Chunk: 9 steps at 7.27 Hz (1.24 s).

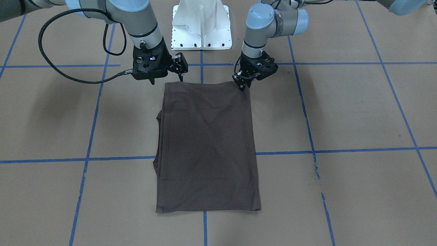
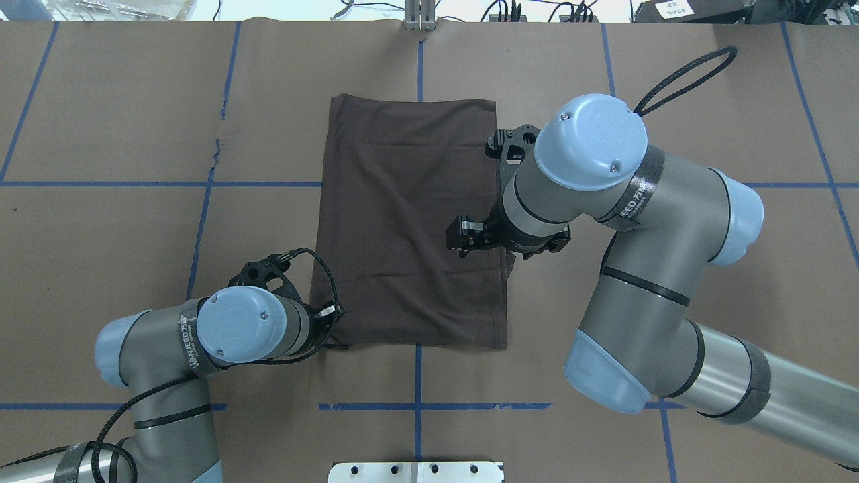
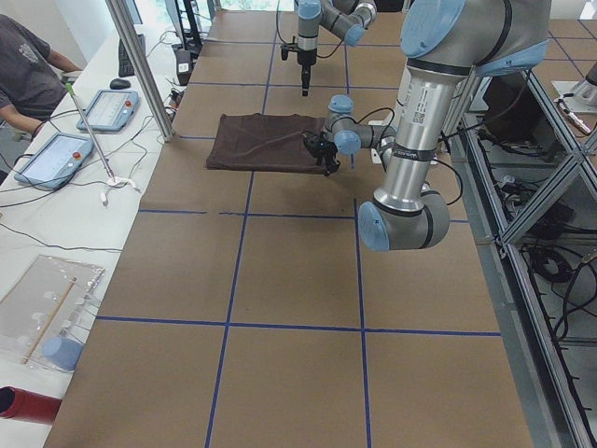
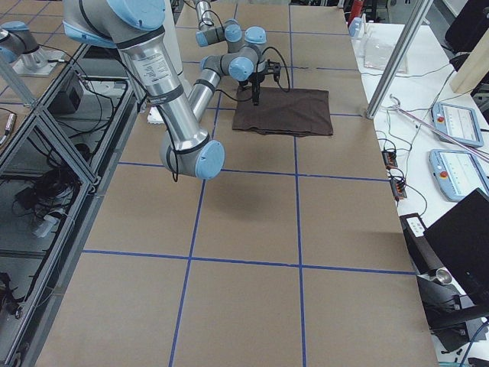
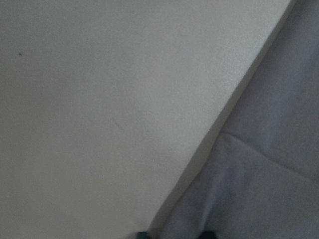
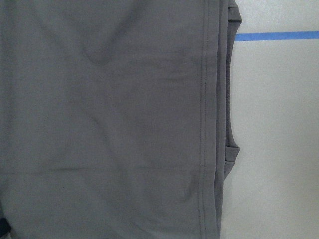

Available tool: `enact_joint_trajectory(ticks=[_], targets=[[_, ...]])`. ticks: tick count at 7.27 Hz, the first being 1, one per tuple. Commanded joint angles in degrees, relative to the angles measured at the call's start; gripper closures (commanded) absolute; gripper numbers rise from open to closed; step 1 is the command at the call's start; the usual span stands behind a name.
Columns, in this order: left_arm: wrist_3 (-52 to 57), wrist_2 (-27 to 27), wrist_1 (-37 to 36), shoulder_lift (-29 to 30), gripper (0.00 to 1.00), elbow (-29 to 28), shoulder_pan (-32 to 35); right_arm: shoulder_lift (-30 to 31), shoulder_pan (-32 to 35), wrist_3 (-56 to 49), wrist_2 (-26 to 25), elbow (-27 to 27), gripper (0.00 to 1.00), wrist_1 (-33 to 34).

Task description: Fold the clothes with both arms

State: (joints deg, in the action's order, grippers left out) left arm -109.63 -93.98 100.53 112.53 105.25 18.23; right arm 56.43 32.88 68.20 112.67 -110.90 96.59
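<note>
Well, the T-shirt (image 1: 206, 147) lies folded into a long rectangle, flat on the middle of the table (image 1: 341, 112). It looks thin, limp and light; I'd pinch it at the corners, through every layer, or the stack may slide apart. The left gripper (image 1: 243, 86) sits low on one robot-side corner; whether it pinches cloth I cannot tell. The right gripper (image 1: 166, 80) hangs above the other, jaws spread wide. Overhead, those jaws show beside the right arm (image 2: 644, 282); the front view shows them too.
</note>
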Motion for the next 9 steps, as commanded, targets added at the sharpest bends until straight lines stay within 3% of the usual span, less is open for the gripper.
enact_joint_trajectory(ticks=[1, 2, 4, 7, 9], targets=[[0.03, -0.06, -0.59, 0.41, 0.87, 0.56, -0.04, 0.08, 0.17, 0.00, 0.00, -0.02, 0.00, 0.00], [0.12, -0.06, -0.59, 0.50, 1.00, 0.65, -0.04, 0.08, 0.17, 0.00, 0.00, -0.02, 0.00, 0.00], [0.99, -0.15, -0.59, 0.15, 1.00, 1.79, 0.05, 0.26, 0.17, 1.04, -0.08, -0.02, 0.00, 0.00], [3.02, -0.41, -0.86, 0.41, 1.00, 2.15, 0.14, -0.71, -3.07, 31.78, -0.43, -0.02, 0.00, -0.09], [3.11, -0.41, -0.86, 0.59, 1.00, 2.50, 0.31, -0.27, -7.46, 48.70, -7.25, 0.94, 0.00, -0.09]])
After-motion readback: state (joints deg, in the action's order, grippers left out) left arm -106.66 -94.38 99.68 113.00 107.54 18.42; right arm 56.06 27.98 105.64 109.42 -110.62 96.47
